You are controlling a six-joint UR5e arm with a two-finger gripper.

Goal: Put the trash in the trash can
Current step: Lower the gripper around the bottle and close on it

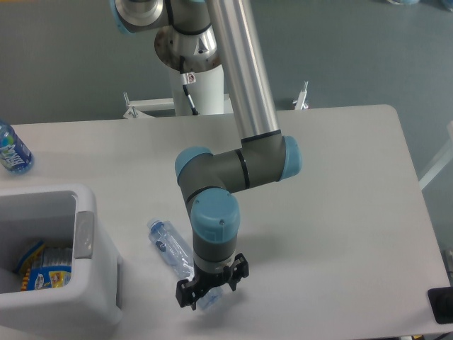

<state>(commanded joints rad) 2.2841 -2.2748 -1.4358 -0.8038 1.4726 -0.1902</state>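
The crushed clear bluish plastic bottle (170,248) lies on the white table, slanting from upper left to lower right. My gripper (212,287) points down over the bottle's lower end, its dark fingers (187,295) spread on either side of it; that end shows between them. The jaws look open. The blue foil wrapper (44,266) with yellow-red print lies inside the trash can (92,283), a white thick-walled bin at the lower left with a grey tab (84,235) on its rim. The bin stands left of the bottle.
A second, upright blue-labelled bottle (12,149) stands at the table's far left edge. The arm's base column (202,85) rises behind the table's back edge. A dark object (442,306) sits at the right front corner.
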